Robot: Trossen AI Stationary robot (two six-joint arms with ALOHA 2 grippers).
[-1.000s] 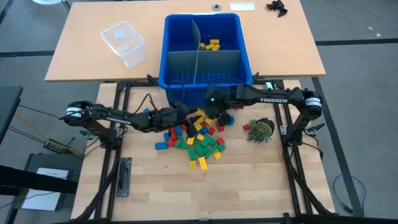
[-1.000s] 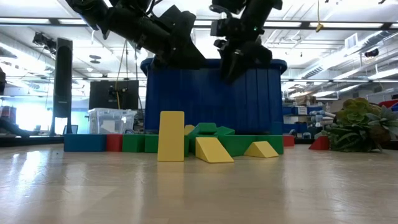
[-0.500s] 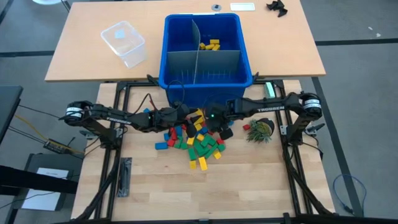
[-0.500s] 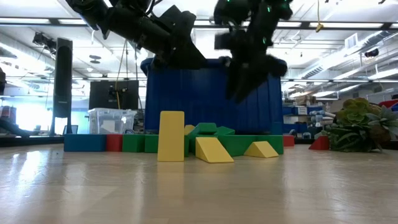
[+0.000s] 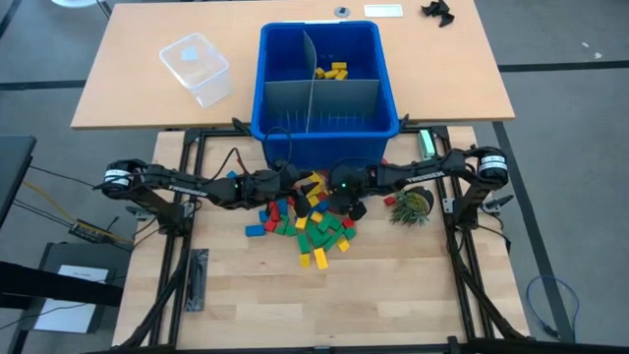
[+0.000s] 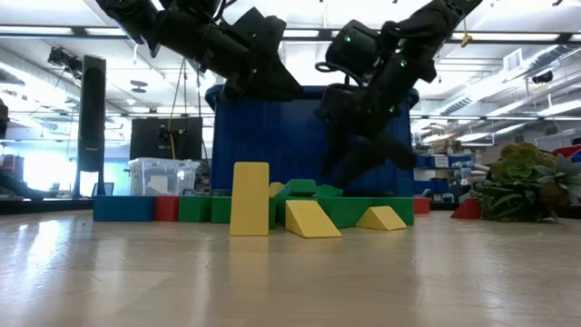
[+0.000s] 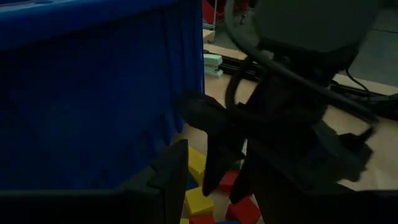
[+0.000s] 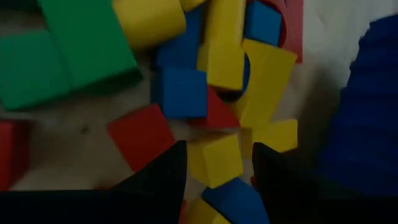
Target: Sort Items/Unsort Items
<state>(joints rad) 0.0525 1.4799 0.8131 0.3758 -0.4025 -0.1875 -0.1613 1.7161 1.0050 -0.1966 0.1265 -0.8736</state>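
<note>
The right gripper [image 5: 339,202] stood low over the near-bin edge of the heap of toy blocks [image 5: 313,224], its two fingers [image 8: 163,173] parted with a yellow cube [image 8: 214,160] lying between them on the wood; nothing was clamped, and contact with the cube could not be confirmed. The left gripper [image 5: 293,180] hung just above the heap's other side, close to the blue bin [image 5: 320,136]; its jaws stood partly apart, and whether they held anything could not be made out. The heap lay on the pale wooden board [image 5: 246,295] between the two arms, just in front of the bin. The blocks overlapped too much for an exact count by colour, though red, yellow, green and blue were all present in several pieces. One yellow brick [image 6: 251,199] stood upright at the heap's front, with two yellow wedges [image 6: 312,219] beside it. Four or so yellow blocks [image 5: 332,71] lay in one rear compartment of the bin. One clear tub [image 5: 197,69] sat well apart on the far table, and one plant-like toy [image 5: 411,205] lay near the right arm. The front half of the board was open.
</note>
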